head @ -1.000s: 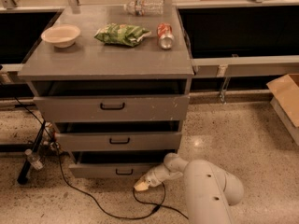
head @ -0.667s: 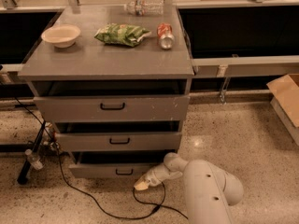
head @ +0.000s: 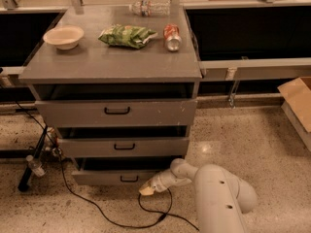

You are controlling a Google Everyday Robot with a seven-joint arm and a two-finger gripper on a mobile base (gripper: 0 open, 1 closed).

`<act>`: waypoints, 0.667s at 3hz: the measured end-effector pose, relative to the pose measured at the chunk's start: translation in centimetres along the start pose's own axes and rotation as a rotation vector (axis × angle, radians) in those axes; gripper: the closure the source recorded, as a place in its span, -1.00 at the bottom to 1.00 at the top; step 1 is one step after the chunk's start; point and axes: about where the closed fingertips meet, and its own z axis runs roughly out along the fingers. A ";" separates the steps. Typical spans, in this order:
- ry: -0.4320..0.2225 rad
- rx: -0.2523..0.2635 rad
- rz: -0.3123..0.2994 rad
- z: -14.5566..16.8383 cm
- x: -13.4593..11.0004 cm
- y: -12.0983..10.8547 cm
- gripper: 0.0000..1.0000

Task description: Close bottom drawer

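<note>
The bottom drawer (head: 104, 177) is the lowest of three grey drawers in a grey cabinet. It has a short front panel and a small black handle (head: 129, 179), and it stands pulled out a little, with a dark gap above it. My gripper (head: 147, 190) is at the end of my white arm (head: 218, 198), low to the floor. It sits just in front of the drawer's right end, right of the handle. Its pale tip points left and down.
The middle drawer (head: 124, 147) and top drawer (head: 116, 111) also stand slightly out. On the cabinet top are a bowl (head: 63, 36), a green chip bag (head: 127, 35), a can (head: 171, 37) and a water bottle (head: 149, 8). A black cable (head: 112, 220) loops on the floor. A cardboard box (head: 297, 103) is at right.
</note>
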 end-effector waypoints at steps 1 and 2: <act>-0.014 0.041 -0.032 -0.4 -1.5 -0.3 1.00; -0.014 0.041 -0.032 -0.4 -1.5 -0.3 1.00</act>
